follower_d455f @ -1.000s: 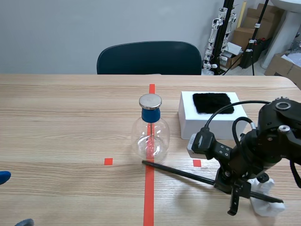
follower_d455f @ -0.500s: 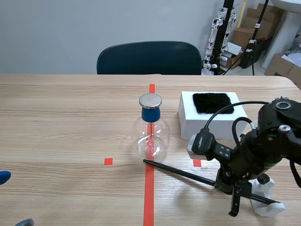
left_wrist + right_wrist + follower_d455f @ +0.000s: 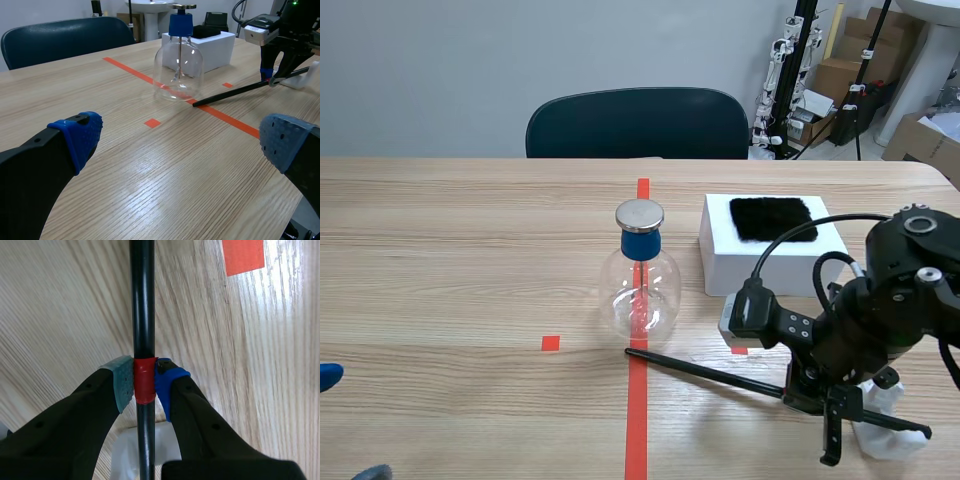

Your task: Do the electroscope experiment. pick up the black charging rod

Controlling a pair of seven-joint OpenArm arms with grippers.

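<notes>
Count: 1 black charging rod, 1 glass flask, 1 white box bearing 1 black cloth.
Right gripper clamped on rod at red band. Rod tip near flask base, not touching.
Left gripper spread wide, holding nothing, low at near-left. Broad tabletop between it and flask.

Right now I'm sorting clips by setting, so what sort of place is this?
Probably a lab or workshop, not a home: a glass flask stands on a tape-marked wooden table with a black rod near it, and cardboard boxes are stacked in the far corner.
</notes>
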